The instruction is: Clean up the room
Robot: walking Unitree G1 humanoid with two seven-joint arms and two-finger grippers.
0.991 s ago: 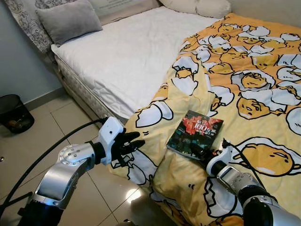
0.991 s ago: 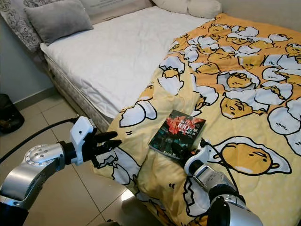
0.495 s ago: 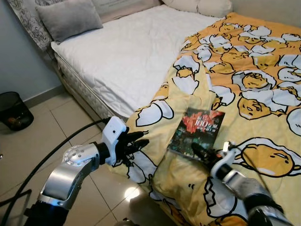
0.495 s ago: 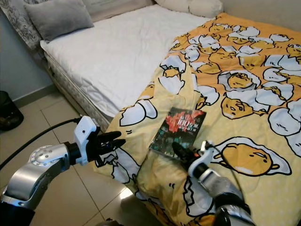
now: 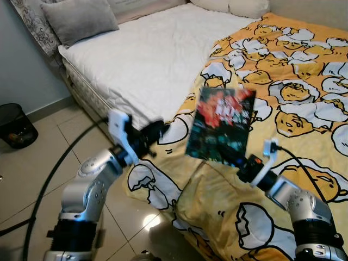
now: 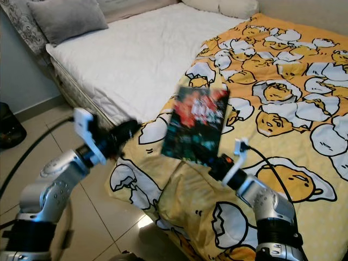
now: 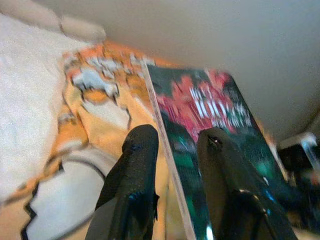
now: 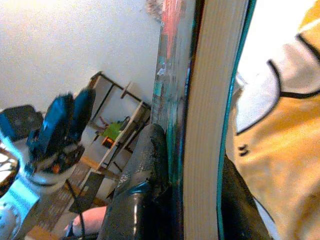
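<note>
A dark paperback book (image 5: 220, 125) with a red and green cover is held upright above the yellow egg-print duvet (image 5: 304, 81), blurred by motion. My right gripper (image 5: 237, 162) is shut on its lower edge; in the right wrist view both fingers (image 8: 145, 170) clamp the book (image 8: 210, 100). My left gripper (image 5: 157, 132) hangs at the bed's edge just left of the book. It is open, and in the left wrist view the book (image 7: 210, 115) stands beyond its fingers (image 7: 137, 165), apart from them.
The white mattress (image 5: 147, 60) with a grey pillow (image 5: 79, 22) fills the far left of the bed. A black waste basket (image 5: 16, 128) stands on the tiled floor (image 5: 49, 157) by the wall. The duvet's corner hangs over the bed edge.
My right gripper has lifted the book off the duvet and tipped it upright. The left arm has risen and swung its gripper toward the book.
</note>
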